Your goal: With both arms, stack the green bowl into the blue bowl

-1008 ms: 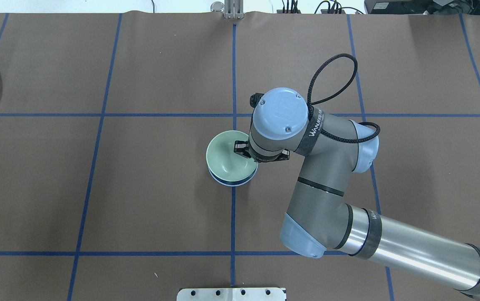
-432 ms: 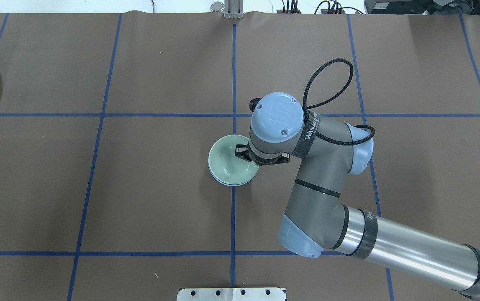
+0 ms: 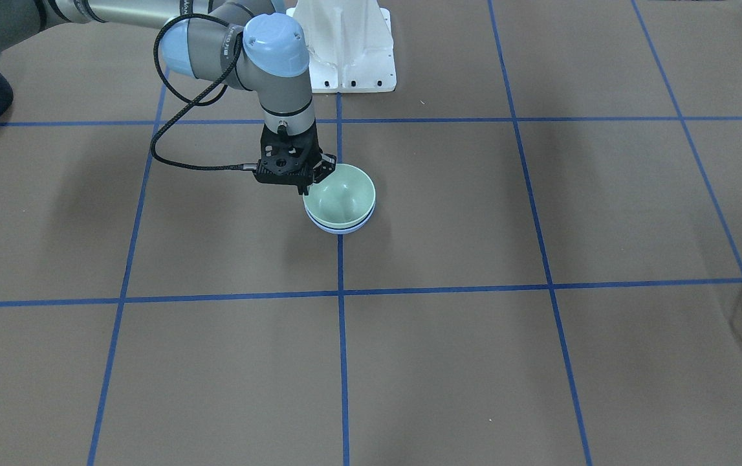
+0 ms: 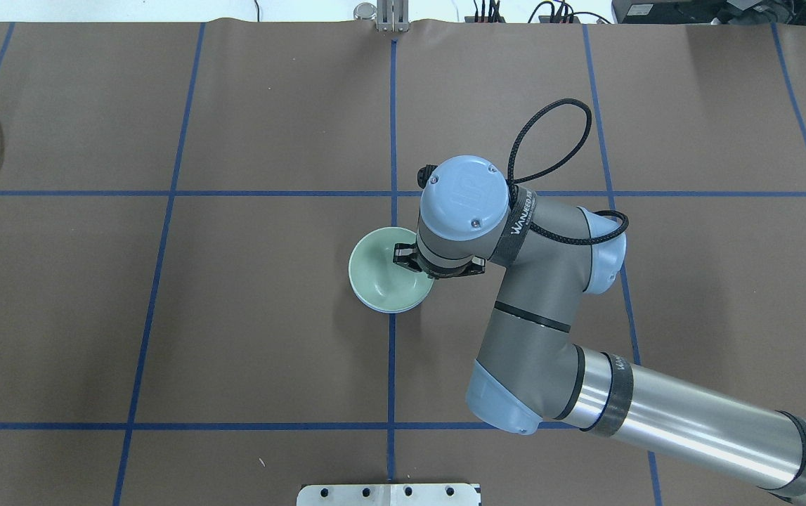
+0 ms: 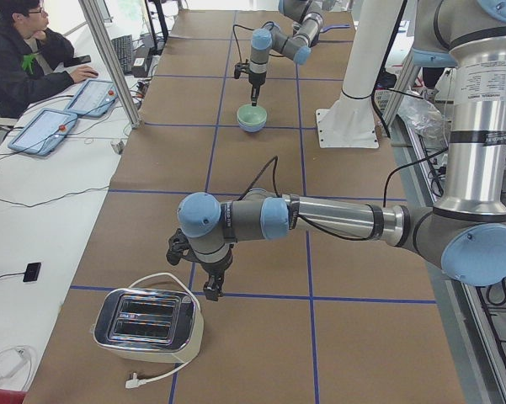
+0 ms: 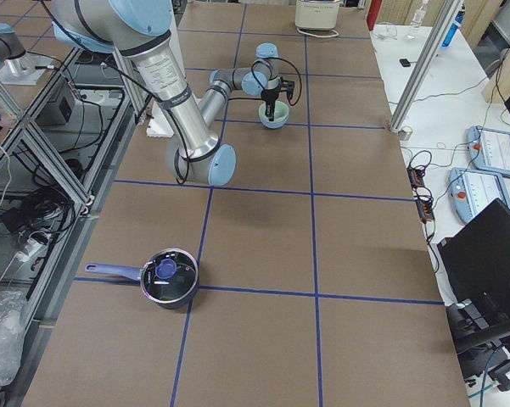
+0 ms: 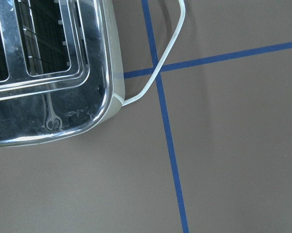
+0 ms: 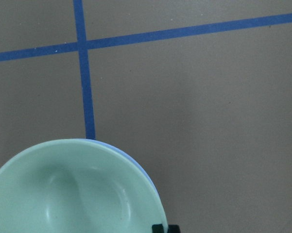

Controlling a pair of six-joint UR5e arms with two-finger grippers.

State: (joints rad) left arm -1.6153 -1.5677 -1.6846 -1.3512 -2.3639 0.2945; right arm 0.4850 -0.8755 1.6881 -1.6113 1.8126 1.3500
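The green bowl (image 4: 385, 277) sits nested in the blue bowl (image 3: 340, 228) near the middle of the table (image 4: 234, 316). Only a thin blue edge shows beneath the green rim. The right fingers (image 3: 303, 186) straddle the green rim on the side toward the robot, one inside and one outside. They look closed on it, though the wrist blocks a clean look at the contact.

The left fingers (image 5: 211, 286) hang far off beside the toaster (image 5: 147, 324), and I cannot tell whether they are open or closed.

Both bowls are likely light, stiff plastic with glossy, slippery walls. The rim pinch suits them, since the thin wall gives two opposed faces and the lip resists sliding. Being the same size, they may seat snugly, so on release the green bowl could cling to a finger, tip, or drag the blue one along.
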